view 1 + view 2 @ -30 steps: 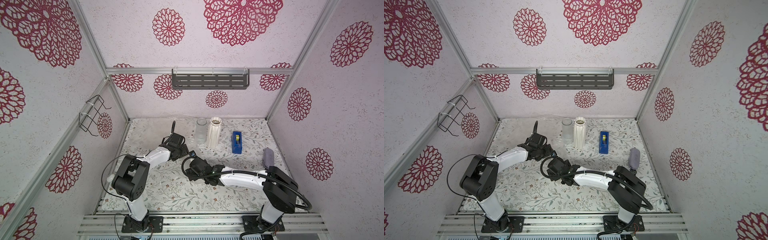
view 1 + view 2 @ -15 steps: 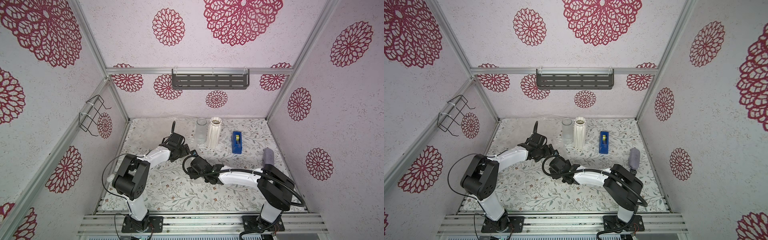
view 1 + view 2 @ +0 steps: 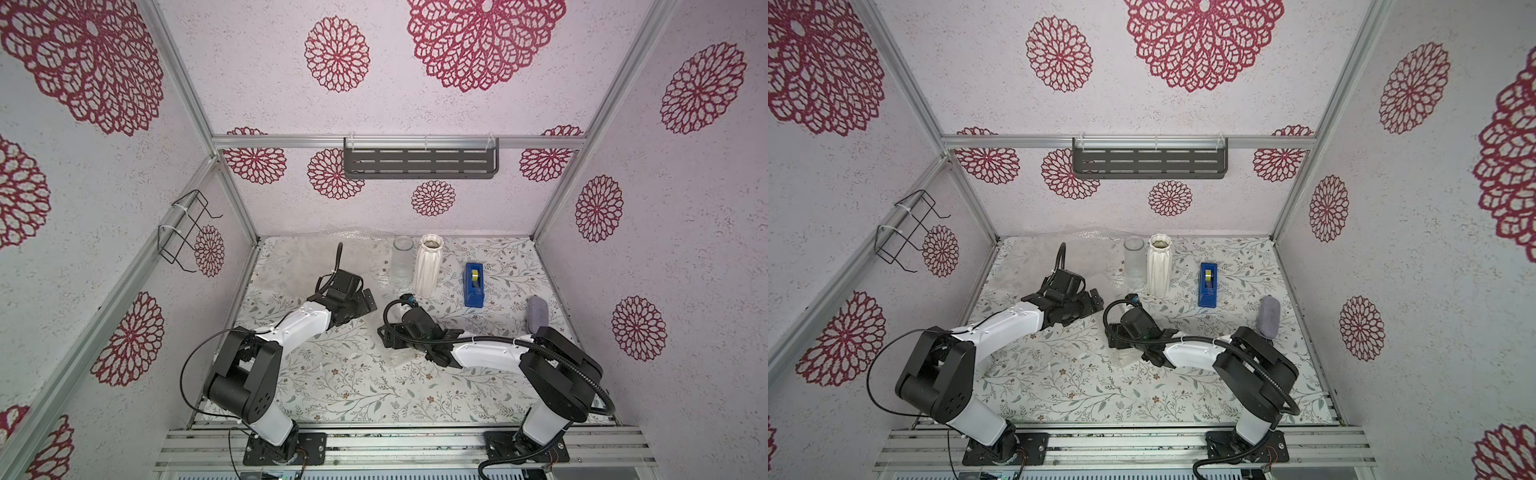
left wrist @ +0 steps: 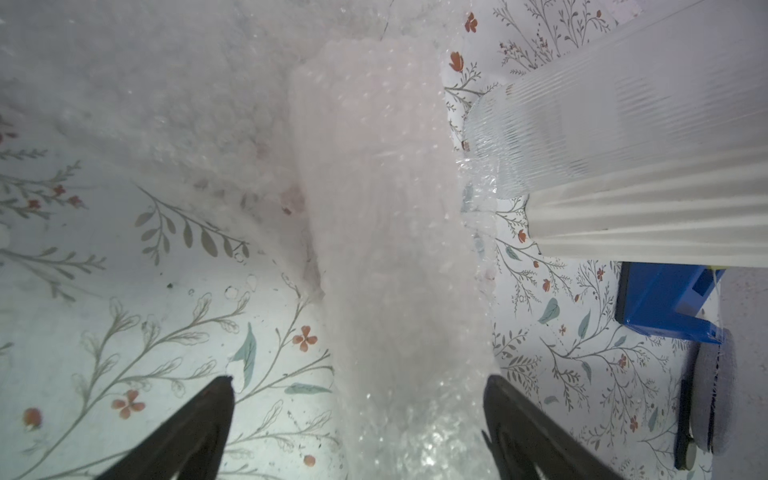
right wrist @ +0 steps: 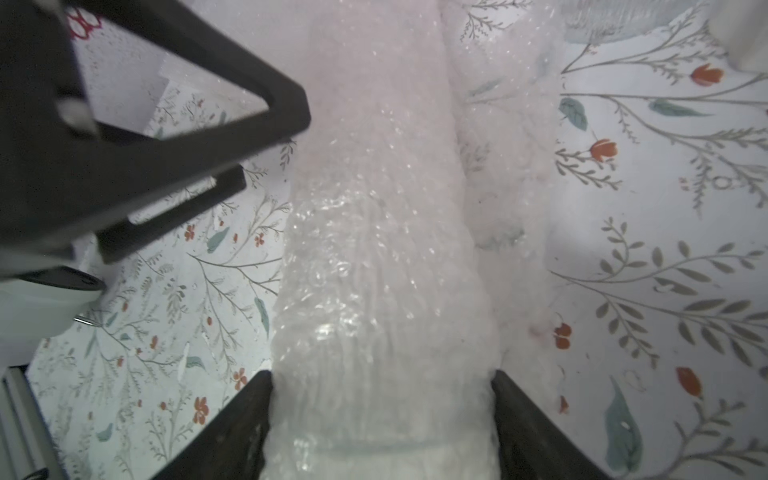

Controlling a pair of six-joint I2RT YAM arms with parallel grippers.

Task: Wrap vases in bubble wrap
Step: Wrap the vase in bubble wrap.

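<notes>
A vase rolled in bubble wrap (image 5: pixel 374 249) lies on the floral table between my two grippers, and the left wrist view shows it too (image 4: pixel 390 249). My right gripper (image 5: pixel 381 374) is shut on one end of it, with both fingers pressed against the wrap. At the other end, my left gripper (image 4: pixel 358 380) straddles it open, with bare table showing inside one finger. In both top views the left gripper (image 3: pixel 368 301) and right gripper (image 3: pixel 384 332) sit close together at mid-table. A clear glass vase (image 3: pixel 402 262) and a white ribbed vase (image 3: pixel 428 266) stand upright behind them.
More bubble wrap (image 3: pixel 316 257) is spread over the back left of the table. A blue tape dispenser (image 3: pixel 473 284) sits right of the white vase. A grey-purple object (image 3: pixel 537 311) lies near the right wall. A dark shelf (image 3: pixel 419 164) and a wire rack (image 3: pixel 187 232) hang on the walls.
The left jaws have spread wider around the wrapped vase. The right jaws have closed in on it, and the right arm has shifted slightly away from the left gripper.
</notes>
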